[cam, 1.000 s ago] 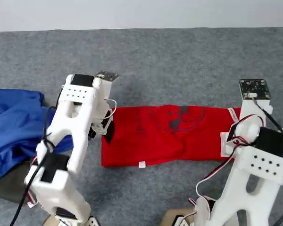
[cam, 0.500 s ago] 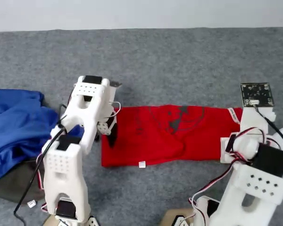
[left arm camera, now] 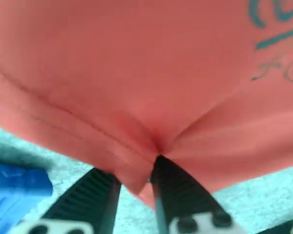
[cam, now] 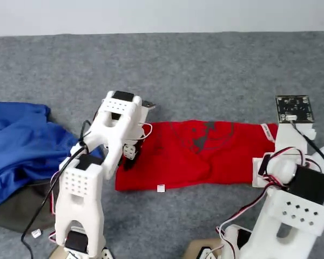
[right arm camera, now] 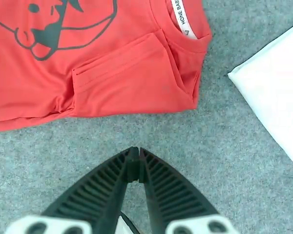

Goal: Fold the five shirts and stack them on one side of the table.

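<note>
Red shirt [cam: 205,156] mid-fold, one end gripped.
From the left we see a crumpled blue shirt [cam: 19,140] over a dark garment [cam: 13,208]; the left jaws, closed on a ridge of cloth at the red shirt's left end; the shirt, a flat band on the desk [cam: 205,65]; and the right jaws, empty with tips touching, above bare desk beside the collar [right arm camera: 184,40]. We judge that the next move calls for carrying the gripped end across toward the collar.
</note>
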Motion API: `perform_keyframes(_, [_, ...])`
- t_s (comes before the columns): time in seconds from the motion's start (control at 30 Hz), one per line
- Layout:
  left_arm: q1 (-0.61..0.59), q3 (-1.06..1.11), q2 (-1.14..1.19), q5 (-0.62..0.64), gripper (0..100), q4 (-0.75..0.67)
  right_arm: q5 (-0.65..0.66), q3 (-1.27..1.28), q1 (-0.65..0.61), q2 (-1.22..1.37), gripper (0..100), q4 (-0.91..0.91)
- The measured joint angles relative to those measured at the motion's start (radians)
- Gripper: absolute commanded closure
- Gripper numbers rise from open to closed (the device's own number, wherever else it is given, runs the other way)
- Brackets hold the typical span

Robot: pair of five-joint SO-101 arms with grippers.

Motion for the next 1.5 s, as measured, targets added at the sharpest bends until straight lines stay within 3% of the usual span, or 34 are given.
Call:
perform_keyframes(0.2, [-0.040, -0.054, 0.017, 0.000, 100, 0.031, 0.025, 0.000, 0.000, -0.038, 98.3, 0.000])
perform_keyframes(0.3, [-0.129, -0.060, -0.011, -0.011, 100, 0.029, 0.060, 0.000, 0.000, -0.063, 98.3, 0.000])
perform_keyframes(0.5, [-0.385, -0.060, -0.091, -0.147, 100, 0.020, 0.084, 0.000, 0.000, -0.101, 98.3, 0.000])
perform_keyframes(0.7, [-0.470, -0.060, -0.114, -0.192, 100, 0.018, 0.086, 0.000, 0.000, -0.101, 98.2, 0.000])
perform_keyframes(1.1, [-0.252, -0.055, -0.245, -0.167, 100, 0.018, 0.086, 0.000, 0.000, -0.103, 98.3, 0.000])
perform_keyframes(1.5, [0.262, -0.075, -0.474, -0.146, 100, 0.020, 0.086, 0.000, 0.046, -0.104, 98.3, 0.000])
